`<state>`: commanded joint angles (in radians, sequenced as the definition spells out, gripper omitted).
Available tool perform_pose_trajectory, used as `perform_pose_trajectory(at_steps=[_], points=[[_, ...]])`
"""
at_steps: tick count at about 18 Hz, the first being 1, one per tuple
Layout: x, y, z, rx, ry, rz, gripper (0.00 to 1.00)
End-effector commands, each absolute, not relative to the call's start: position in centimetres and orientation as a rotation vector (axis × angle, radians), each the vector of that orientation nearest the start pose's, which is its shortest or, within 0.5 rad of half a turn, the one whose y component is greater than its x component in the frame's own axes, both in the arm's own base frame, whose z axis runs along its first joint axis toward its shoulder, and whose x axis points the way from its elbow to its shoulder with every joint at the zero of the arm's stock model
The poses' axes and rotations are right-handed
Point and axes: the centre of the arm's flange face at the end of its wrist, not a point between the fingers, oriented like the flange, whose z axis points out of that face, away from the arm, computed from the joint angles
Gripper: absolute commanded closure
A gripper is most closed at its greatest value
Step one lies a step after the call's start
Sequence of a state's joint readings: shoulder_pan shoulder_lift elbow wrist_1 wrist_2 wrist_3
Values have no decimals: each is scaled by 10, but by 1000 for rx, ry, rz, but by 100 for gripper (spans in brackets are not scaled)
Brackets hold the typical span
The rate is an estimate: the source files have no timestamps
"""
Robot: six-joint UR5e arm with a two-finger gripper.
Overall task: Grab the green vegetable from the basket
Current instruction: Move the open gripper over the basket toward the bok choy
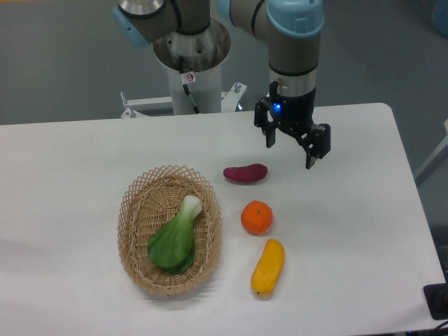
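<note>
pincer [292,149]: mine, released, far right, nothing held
green vegetable [175,238]: lies in basket [133,210], stem far
handling: likely light, stiff, slick
grip: I'd pinch the pale stem neck

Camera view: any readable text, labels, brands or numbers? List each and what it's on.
None readable.
The end effector shows only a blue light, no lettering.
The basket, green vegetable, orange, yellow fruit, purple vegetable and table carry no markings.
</note>
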<state>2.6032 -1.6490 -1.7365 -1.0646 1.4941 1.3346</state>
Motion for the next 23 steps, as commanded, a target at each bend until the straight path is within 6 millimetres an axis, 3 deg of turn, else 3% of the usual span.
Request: perform_pose_trajectory(at_steps=[4,9,14,17,20,23], points=[[-389,396,419,-2920,457,321,0],[-382,399,403,-2921,461,258,0],[-382,408,378,-2910,151,218,0],[-370,421,374,-2904,124,205,0],[-357,421,350,-2933,102,143,0],[-331,438,334,-2946,48,88,0]])
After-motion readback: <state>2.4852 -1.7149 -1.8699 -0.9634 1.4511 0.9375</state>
